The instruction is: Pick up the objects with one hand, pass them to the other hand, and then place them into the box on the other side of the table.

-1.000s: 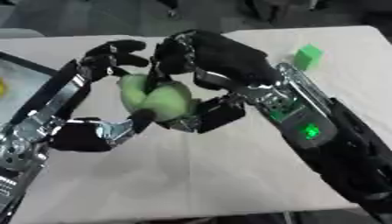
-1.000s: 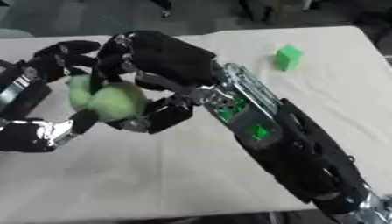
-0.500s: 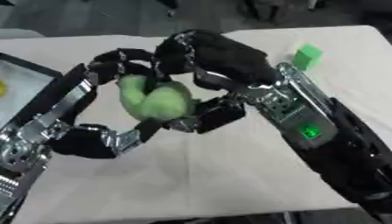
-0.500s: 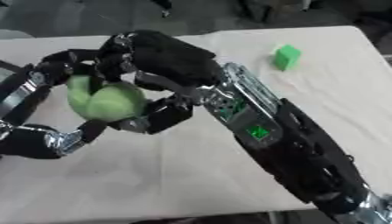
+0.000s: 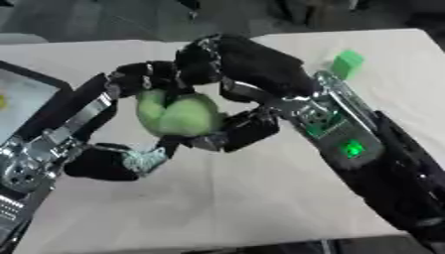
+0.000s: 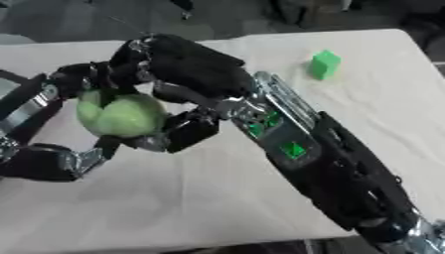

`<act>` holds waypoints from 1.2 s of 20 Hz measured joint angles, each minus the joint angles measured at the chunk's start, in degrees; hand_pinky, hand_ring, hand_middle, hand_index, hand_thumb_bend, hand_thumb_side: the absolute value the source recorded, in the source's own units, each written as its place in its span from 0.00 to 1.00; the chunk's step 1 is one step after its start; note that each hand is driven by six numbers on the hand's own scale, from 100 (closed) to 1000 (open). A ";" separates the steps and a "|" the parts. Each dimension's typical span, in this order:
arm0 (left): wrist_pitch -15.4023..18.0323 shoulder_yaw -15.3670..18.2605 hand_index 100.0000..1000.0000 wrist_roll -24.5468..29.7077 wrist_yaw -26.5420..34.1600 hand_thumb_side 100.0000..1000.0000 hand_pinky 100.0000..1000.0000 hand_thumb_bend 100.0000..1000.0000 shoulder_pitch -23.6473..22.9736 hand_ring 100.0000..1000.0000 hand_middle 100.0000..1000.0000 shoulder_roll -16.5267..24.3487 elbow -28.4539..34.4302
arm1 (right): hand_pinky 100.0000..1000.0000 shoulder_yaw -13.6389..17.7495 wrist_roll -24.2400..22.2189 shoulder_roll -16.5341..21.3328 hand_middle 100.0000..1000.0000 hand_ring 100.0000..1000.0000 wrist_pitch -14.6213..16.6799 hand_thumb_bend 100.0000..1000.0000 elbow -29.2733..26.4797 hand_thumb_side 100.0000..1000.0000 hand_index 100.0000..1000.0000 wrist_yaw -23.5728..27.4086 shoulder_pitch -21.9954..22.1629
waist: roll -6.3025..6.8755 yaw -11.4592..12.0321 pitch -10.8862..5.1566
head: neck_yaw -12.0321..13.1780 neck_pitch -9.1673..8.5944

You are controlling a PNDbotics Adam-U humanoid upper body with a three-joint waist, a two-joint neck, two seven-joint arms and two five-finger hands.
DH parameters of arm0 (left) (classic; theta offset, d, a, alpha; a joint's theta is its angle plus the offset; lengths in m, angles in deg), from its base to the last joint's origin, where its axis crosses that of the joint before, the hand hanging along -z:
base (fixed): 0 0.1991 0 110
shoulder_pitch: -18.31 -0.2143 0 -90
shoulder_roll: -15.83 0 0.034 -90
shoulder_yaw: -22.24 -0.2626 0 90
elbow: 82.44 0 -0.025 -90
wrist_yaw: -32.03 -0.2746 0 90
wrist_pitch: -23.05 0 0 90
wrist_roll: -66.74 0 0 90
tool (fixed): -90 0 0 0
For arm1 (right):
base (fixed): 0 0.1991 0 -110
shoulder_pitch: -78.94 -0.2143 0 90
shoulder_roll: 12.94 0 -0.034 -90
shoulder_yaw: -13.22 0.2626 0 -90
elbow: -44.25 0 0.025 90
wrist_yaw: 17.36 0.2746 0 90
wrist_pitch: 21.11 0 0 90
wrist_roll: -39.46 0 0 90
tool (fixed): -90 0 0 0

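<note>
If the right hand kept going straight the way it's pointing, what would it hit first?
Most likely the left hand: the right hand points left across the green ball both hands hold. Depth is unclear.

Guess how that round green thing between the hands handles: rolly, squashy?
The green object looks rounded and lobed, so it would probably roll if set down. Both the left hand and right hand curl round it with a finger visibly denting it, suggesting it's fairly squashy, likely light.

Cream tablecloth (image 5: 235,198) covering the table; grey floor (image 5: 96,20) beyond its far edge.
</note>
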 measured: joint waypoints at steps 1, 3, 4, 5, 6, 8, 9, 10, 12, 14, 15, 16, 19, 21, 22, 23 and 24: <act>-0.08 -0.02 0.63 -0.08 0.04 0.26 0.66 0.07 0.03 0.93 0.73 -0.01 0.00 | 0.48 0.00 0.00 0.00 0.27 0.48 0.00 0.01 0.00 0.00 0.32 0.00 0.00 | -0.01 0.00 0.00 | 0.00 0.00; -0.32 -0.20 0.60 -0.36 0.23 0.25 0.65 0.03 0.13 0.91 0.71 -0.03 0.00 | 0.48 -0.01 -0.01 0.02 0.27 0.47 0.00 0.01 -0.09 0.00 0.32 0.00 0.07 | -0.02 0.00 0.00 | 0.00 0.00; -0.48 -0.34 0.57 -0.60 0.45 0.25 0.64 0.00 0.19 0.89 0.68 -0.04 0.00 | 0.49 -0.01 -0.02 0.03 0.28 0.47 -0.01 0.00 -0.21 0.00 0.33 0.00 0.22 | -0.02 0.00 0.00 | 0.00 0.00; -0.65 -0.41 0.54 -0.91 0.64 0.25 0.63 0.00 0.19 0.87 0.65 -0.07 0.00 | 0.49 -0.01 -0.04 0.06 0.30 0.48 -0.02 0.00 -0.30 0.00 0.35 0.00 0.35 | -0.02 0.00 0.00 | 0.00 0.00; -0.86 -0.54 0.51 -1.23 0.86 0.25 0.62 0.00 0.21 0.85 0.63 -0.14 0.00 | 0.49 0.00 -0.09 0.09 0.34 0.48 -0.04 0.00 -0.45 0.00 0.39 0.00 0.47 | -0.02 -0.01 0.00 | 0.00 0.00; -1.27 -0.69 0.45 -1.97 1.28 0.25 0.60 0.00 0.25 0.82 0.57 -0.39 0.01 | 0.50 0.04 -0.16 0.15 0.41 0.49 -0.02 0.06 -0.73 0.00 0.47 -0.01 0.50 | -0.03 -0.06 0.00 | 0.01 0.00; -1.47 -0.74 0.43 -2.27 1.55 0.26 0.59 0.00 0.25 0.81 0.55 -0.48 0.04 | 0.51 0.08 -0.18 0.21 0.45 0.49 0.03 0.12 -0.90 0.00 0.53 -0.09 0.50 | -0.03 -0.07 0.00 | 0.01 0.00; -1.67 -0.85 0.42 -2.48 1.83 0.26 0.59 0.00 0.29 0.81 0.54 -0.48 0.07 | 0.51 0.10 -0.13 0.27 0.46 0.49 0.14 0.16 -1.12 0.00 0.55 -0.33 0.50 | -0.03 -0.08 0.00 | 0.02 0.00; -2.08 -1.05 0.39 -2.75 2.58 0.28 0.58 0.00 0.30 0.80 0.52 -0.48 0.18 | 0.51 0.29 0.38 0.59 0.49 0.49 0.60 0.27 -1.70 0.00 0.59 -1.39 0.51 | -0.02 -0.12 0.00 | 0.02 0.00; -2.64 -1.09 0.38 -2.80 3.46 0.30 0.57 0.00 0.30 0.79 0.51 -0.48 0.36 | 0.51 0.43 1.73 0.74 0.50 0.49 1.11 0.28 -2.60 0.00 0.61 -3.15 0.53 | 0.01 -0.16 0.00 | 0.02 0.00; -2.98 -1.11 0.38 -2.80 3.98 0.30 0.57 0.00 0.31 0.79 0.50 -0.48 0.38 | 0.51 0.49 2.80 0.83 0.50 0.49 1.28 0.29 -3.14 0.00 0.62 -4.22 0.54 | 0.02 -0.17 0.00 | 0.02 0.00; -3.34 -1.19 0.37 -2.80 4.49 0.30 0.57 0.00 0.31 0.79 0.50 -0.47 0.38 | 0.52 0.59 4.05 0.93 0.51 0.49 1.38 0.30 -3.56 0.00 0.62 -5.35 0.54 | 0.03 -0.18 0.00 | 0.01 0.00; -4.39 -1.22 0.37 -2.83 5.90 0.31 0.56 0.00 0.30 0.79 0.50 -0.46 0.35 | 0.55 0.74 8.53 1.09 0.53 0.49 1.54 0.33 -4.56 0.00 0.66 -9.14 0.55 | 0.07 -0.19 0.00 | 0.01 0.00; -4.92 -1.22 0.37 -2.94 6.56 0.31 0.56 0.00 0.29 0.79 0.50 -0.45 0.35 | 0.59 0.74 11.69 1.11 0.54 0.50 1.52 0.36 -4.78 0.00 0.68 -12.06 0.55 | 0.12 -0.20 0.00 | 0.00 0.00; -5.14 -1.20 0.37 -2.99 6.77 0.31 0.56 0.00 0.29 0.79 0.50 -0.44 0.35 | 0.62 0.73 13.20 1.11 0.56 0.51 1.48 0.37 -4.79 0.00 0.70 -13.61 0.58 | 0.14 -0.20 0.00 | 0.00 0.00; -5.37 -1.17 0.37 -3.10 6.93 0.31 0.56 0.00 0.27 0.79 0.50 -0.44 0.35 | 0.64 0.73 14.71 1.11 0.57 0.52 1.36 0.38 -4.81 0.00 0.72 -15.14 0.67 | 0.14 -0.20 0.00 | 0.00 0.00; -5.57 -1.10 0.37 -3.25 7.07 0.31 0.56 0.00 0.23 0.79 0.50 -0.43 0.35 | 0.65 0.73 16.19 1.11 0.57 0.53 1.21 0.38 -4.82 0.00 0.73 -16.71 0.76 | 0.14 -0.20 0.00 | 0.00 0.00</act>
